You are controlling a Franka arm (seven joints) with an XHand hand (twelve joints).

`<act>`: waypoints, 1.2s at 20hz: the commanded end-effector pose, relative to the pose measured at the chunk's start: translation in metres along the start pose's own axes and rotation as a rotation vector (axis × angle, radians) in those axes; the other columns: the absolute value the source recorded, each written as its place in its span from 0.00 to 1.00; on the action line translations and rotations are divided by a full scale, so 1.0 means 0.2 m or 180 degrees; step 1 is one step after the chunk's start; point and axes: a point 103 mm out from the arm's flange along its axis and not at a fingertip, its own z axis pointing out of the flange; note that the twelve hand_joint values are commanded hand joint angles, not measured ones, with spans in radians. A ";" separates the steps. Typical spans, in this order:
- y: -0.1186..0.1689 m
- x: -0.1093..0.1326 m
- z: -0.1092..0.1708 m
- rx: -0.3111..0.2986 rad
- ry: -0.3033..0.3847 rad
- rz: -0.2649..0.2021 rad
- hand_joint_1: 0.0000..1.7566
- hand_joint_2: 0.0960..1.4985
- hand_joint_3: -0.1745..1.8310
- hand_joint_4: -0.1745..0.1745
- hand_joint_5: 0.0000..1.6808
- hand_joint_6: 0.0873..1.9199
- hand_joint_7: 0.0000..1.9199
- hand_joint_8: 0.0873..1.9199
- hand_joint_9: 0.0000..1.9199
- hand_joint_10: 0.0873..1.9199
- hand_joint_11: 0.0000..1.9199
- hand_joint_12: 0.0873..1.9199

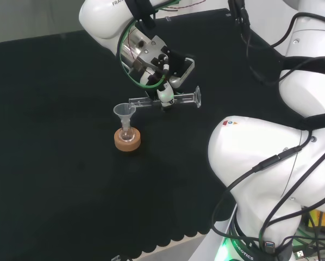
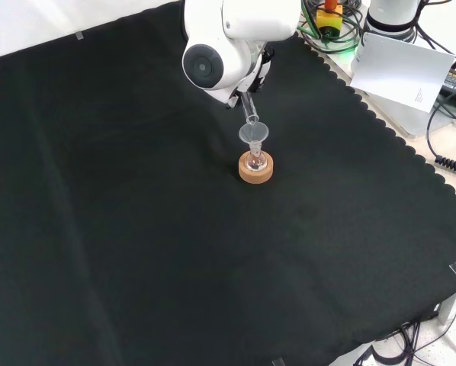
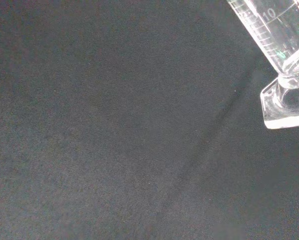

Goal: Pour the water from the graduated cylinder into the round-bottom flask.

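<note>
A clear graduated cylinder [image 1: 168, 100] lies almost level in the air, its mouth just above a clear funnel [image 1: 124, 112]. The hand [image 1: 163, 87] is shut on the cylinder's middle, and the cylinder's foot [image 1: 197, 97] points right in the head view. The funnel sits in the neck of a small round-bottom flask [image 1: 126, 132], which rests on a cork ring [image 1: 126, 140]. In the front view the cylinder [image 2: 250, 111] slants down to the funnel [image 2: 253, 135] above the flask [image 2: 254, 160] and cork ring [image 2: 256, 170]. The wrist view shows the cylinder's marked wall [image 3: 274, 30] and foot [image 3: 288, 102] close up.
Black cloth [image 2: 136, 229] covers the bench on every side of the flask. The arm's white links [image 1: 271, 157] fill the head view's right. In the front view, cables and a white sheet [image 2: 402, 69] lie beyond the cloth's scalloped edge at the upper right.
</note>
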 end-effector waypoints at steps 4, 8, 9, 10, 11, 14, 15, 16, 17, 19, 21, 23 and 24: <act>-0.02 0.00 -0.01 0.0001 -0.0042 0.0028 0.71 0.75 0.09 0.00 0.53 0.56 0.49 0.56 0.71 0.00 0.57 0.43; -0.02 0.00 -0.01 0.0031 -0.0075 0.0049 0.71 0.75 0.09 0.00 0.53 0.56 0.49 0.56 0.71 0.00 0.57 0.43; -0.02 0.00 -0.01 0.0044 -0.0082 0.0058 0.71 0.75 0.09 0.00 0.53 0.56 0.49 0.56 0.71 0.00 0.57 0.43; -0.02 0.00 -0.02 0.0049 -0.0087 0.0064 0.71 0.75 0.09 0.00 0.53 0.56 0.49 0.56 0.71 0.00 0.57 0.43; -0.03 0.00 -0.02 0.0056 -0.0095 0.0068 0.71 0.75 0.09 0.00 0.53 0.56 0.49 0.56 0.71 0.00 0.57 0.43; -0.03 0.01 -0.03 0.0065 -0.0118 0.0078 0.71 0.75 0.09 0.00 0.53 0.56 0.49 0.56 0.71 0.00 0.57 0.43; -0.03 0.01 -0.04 0.0070 -0.0127 0.0082 0.71 0.75 0.09 0.00 0.53 0.56 0.49 0.56 0.71 0.00 0.57 0.43; -0.03 0.01 -0.04 0.0074 -0.0127 0.0082 0.71 0.75 0.09 0.00 0.53 0.56 0.49 0.56 0.71 0.00 0.57 0.43; -0.03 0.01 -0.04 0.0079 -0.0122 0.0078 0.71 0.75 0.09 0.00 0.53 0.56 0.49 0.56 0.71 0.00 0.57 0.43; -0.04 0.02 -0.04 0.0087 -0.0132 0.0077 0.71 0.75 0.09 0.00 0.53 0.56 0.49 0.56 0.71 0.00 0.57 0.43; -0.04 0.01 -0.04 0.0090 -0.0138 0.0079 0.71 0.75 0.09 0.00 0.53 0.56 0.49 0.56 0.71 0.00 0.57 0.43; -0.04 0.01 -0.04 0.0103 -0.0131 0.0080 0.71 0.75 0.09 0.00 0.53 0.56 0.48 0.56 0.71 0.00 0.57 0.43; -0.04 0.01 -0.04 0.0113 -0.0136 0.0083 0.71 0.75 0.09 0.00 0.53 0.56 0.48 0.56 0.71 0.00 0.57 0.43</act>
